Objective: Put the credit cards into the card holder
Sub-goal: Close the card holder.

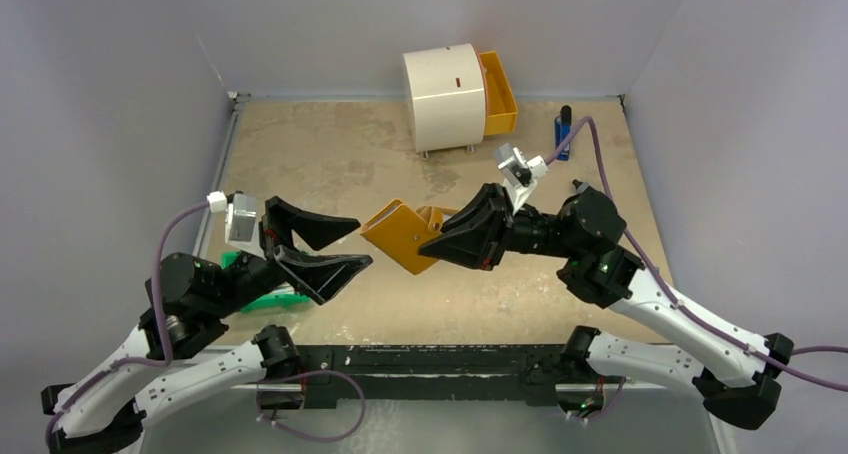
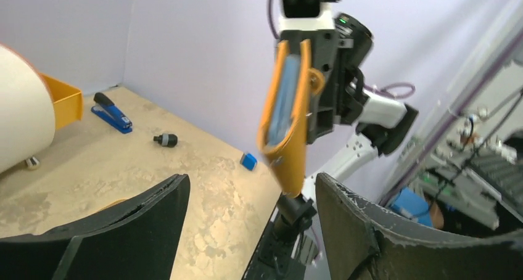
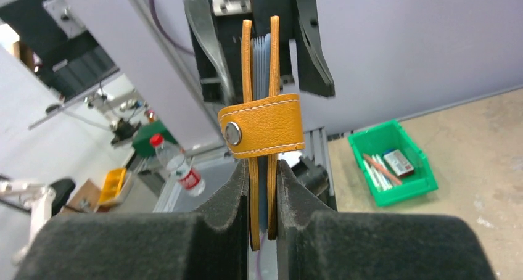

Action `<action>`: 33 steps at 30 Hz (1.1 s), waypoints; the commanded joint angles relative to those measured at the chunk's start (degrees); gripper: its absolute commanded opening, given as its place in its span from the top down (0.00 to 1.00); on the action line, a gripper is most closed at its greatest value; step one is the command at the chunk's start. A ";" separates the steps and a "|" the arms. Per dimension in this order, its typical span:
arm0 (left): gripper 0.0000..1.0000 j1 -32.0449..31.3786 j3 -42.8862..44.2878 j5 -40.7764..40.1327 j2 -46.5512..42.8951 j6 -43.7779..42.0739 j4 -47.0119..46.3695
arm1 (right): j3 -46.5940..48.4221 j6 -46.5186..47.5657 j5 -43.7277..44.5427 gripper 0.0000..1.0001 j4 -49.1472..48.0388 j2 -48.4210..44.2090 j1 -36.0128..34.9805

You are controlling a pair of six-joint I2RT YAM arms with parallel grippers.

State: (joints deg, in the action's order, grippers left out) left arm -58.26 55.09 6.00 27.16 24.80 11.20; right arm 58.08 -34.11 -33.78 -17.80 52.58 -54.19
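Overhead, card holder (image 1: 398, 236) showed no credit cards; wrist views showed grey sleeves inside | right gripper (image 1: 445, 239) pinched it | left gripper (image 1: 362, 241) gaped, empty

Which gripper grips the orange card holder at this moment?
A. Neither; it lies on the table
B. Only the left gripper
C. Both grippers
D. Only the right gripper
D: in the right wrist view the right gripper is shut on the near edge of the card holder, while the left gripper stands open and does not clamp it.
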 commanded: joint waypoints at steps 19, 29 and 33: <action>0.18 -0.02 -9.04 -6.66 14.07 26.13 -41.92 | -6.30 -14.81 24.50 1.00 -15.22 -3.21 0.23; 0.55 -0.01 -10.35 -9.10 15.58 28.22 -44.89 | -8.67 -16.19 26.41 1.00 -15.76 -4.63 0.24; 0.52 -0.01 -10.35 -8.57 16.22 29.01 -45.08 | -9.69 -16.83 27.01 1.00 -16.99 -5.08 0.24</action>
State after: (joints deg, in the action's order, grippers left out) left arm -58.26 44.01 -2.87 43.42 52.16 -29.02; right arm 48.99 -49.69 -9.52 -29.56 48.66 -54.26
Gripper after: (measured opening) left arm 0.456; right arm 0.144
